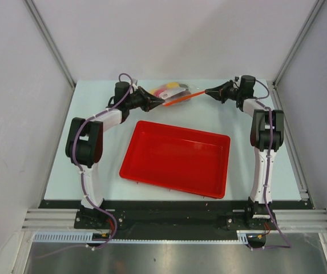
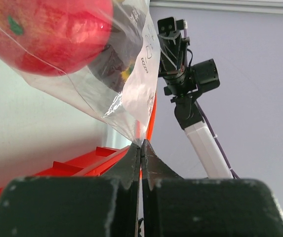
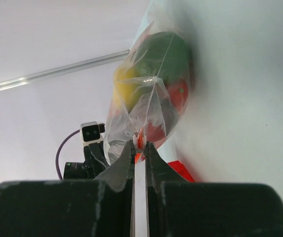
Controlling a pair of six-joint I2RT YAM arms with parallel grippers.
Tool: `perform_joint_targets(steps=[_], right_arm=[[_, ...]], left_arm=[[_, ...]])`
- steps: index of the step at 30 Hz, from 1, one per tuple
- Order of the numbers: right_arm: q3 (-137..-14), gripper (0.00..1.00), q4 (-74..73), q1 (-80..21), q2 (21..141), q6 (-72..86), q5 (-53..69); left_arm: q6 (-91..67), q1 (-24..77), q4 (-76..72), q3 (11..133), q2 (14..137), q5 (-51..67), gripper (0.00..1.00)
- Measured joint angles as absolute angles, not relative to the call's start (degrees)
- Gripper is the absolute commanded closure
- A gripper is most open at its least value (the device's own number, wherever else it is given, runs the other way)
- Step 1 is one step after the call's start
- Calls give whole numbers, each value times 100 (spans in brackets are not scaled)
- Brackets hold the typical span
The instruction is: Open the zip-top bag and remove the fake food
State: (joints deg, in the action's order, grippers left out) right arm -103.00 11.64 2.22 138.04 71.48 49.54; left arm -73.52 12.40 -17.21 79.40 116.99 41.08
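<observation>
The clear zip-top bag (image 1: 177, 91) hangs stretched between my two grippers at the back of the table, its orange-red zip strip (image 1: 181, 98) running along the lower edge. The fake food shows inside it: yellow, red and dark pieces (image 1: 169, 88). My left gripper (image 1: 162, 102) is shut on the bag's left corner (image 2: 141, 140); a big red fruit (image 2: 52, 29) shows in the upper left of that view. My right gripper (image 1: 208, 91) is shut on the zip end (image 3: 139, 140); green (image 3: 162, 54), yellow (image 3: 126, 84) and red (image 3: 178, 96) pieces show through the plastic.
A large red rectangular tray (image 1: 176, 157) lies in the middle of the table, just in front of the bag. White walls close in the back and both sides. The light table surface (image 1: 95, 97) extends around the tray.
</observation>
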Motion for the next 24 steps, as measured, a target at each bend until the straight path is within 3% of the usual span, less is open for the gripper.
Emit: perform_joint_targets(steps=[1,2,5,8,18,22,24], right_arm=[[-10409,93,1087,222,13856,7111,4982],[-10541,73,1013,224,13915,7065,5013],[-10759,41,720,222,13959,6904,4987],[-10781,31,521,290,13898,6713,4766],[-8934,44,443,-86,12315,6206,4508],[-8912,69,746,-652,12278,6182,4512],[-8871,69,840,-893,12285,6239,4541]], left_arm=[[-7349,1240,-1712,7940,11699,4108,100],[-7352,1240,-1708,7940,11699,4110,100],[-7356,1240,-1697,7940,11699,4121,100],[-7367,1184,-1699,7940,11699,4125,100],[-7522,1245,-1822,7940,11699,4121,100],[-7557,1302,-1835,7940,11699,4121,100],[-7561,1313,-1833,7940,11699,4121,100]])
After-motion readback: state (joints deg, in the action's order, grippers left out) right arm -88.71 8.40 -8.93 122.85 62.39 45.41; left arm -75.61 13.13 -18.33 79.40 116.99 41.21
